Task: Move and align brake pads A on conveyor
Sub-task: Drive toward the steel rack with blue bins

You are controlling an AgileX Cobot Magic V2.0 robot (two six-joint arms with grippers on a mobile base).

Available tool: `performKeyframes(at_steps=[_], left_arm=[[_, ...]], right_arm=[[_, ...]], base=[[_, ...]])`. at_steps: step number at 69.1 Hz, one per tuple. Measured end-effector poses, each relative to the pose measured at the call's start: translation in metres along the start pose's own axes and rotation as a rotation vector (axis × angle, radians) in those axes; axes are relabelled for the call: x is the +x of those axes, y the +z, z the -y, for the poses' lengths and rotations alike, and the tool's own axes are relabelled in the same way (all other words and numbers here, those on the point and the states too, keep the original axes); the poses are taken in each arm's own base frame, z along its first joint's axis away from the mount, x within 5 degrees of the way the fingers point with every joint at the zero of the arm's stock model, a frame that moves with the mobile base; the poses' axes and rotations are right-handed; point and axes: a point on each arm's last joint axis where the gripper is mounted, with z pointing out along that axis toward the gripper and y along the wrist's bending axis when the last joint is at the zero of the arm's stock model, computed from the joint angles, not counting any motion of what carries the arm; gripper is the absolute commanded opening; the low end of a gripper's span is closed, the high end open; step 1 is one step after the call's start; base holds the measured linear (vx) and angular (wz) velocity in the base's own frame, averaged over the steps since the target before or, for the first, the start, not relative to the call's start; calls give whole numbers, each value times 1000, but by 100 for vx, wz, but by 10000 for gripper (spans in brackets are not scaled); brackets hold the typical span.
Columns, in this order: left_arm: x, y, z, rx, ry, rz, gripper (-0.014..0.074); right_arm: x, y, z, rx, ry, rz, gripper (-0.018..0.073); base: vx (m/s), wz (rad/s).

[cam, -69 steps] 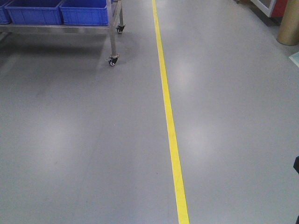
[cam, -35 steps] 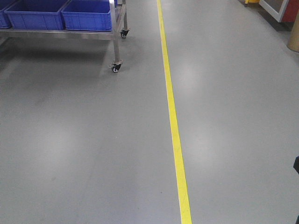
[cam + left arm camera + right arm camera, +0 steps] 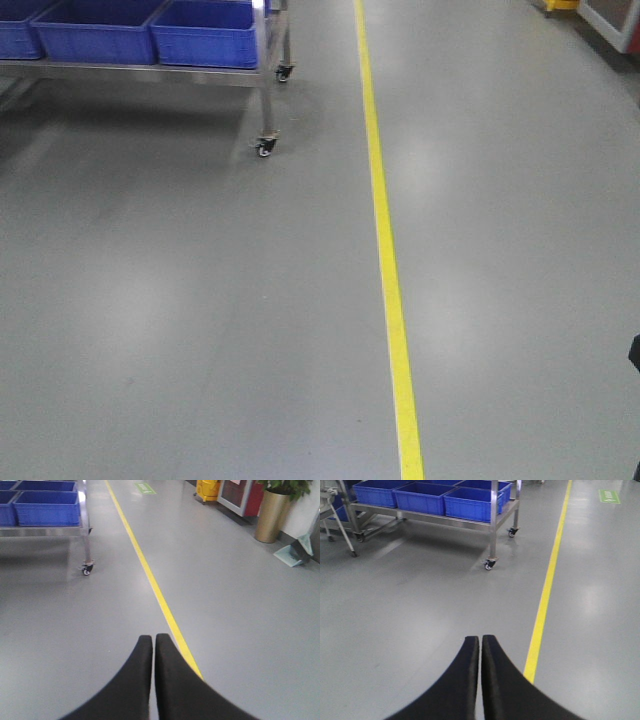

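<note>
Grey floor (image 3: 150, 300) is all I have ahead of me, with the yellow line (image 3: 385, 250) running up it. Over the last second that line and the steel trolley (image 3: 268, 90) with its blue bins (image 3: 205, 35) have slid rightward and a little lower in the front view, so I judge the base is rolling and swinging left, in transit and not yet at work. No brake pads A and no conveyor show in any view; I cannot say where they are. The left gripper (image 3: 152, 637) has its fingers pressed together on nothing, and the right gripper (image 3: 480, 639) is the same. Handling cannot begin until the belt comes into sight.
</note>
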Motion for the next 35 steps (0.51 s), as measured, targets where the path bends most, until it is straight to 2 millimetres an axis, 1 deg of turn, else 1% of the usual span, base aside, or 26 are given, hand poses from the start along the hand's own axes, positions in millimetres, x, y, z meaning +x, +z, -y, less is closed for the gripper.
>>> performKeyframes(at_steps=[8, 16, 25, 35], left_arm=[[0, 0, 0, 0, 0, 0, -6], [0, 0, 0, 0, 0, 0, -6], [0, 0, 0, 0, 0, 0, -6], [0, 0, 0, 0, 0, 0, -6]], right_arm=[[0, 0, 0, 0, 0, 0, -6], [0, 0, 0, 0, 0, 0, -6], [0, 0, 0, 0, 0, 0, -6], [0, 0, 0, 0, 0, 0, -6]], base=[[6, 37], [9, 59], [11, 81], [11, 96]])
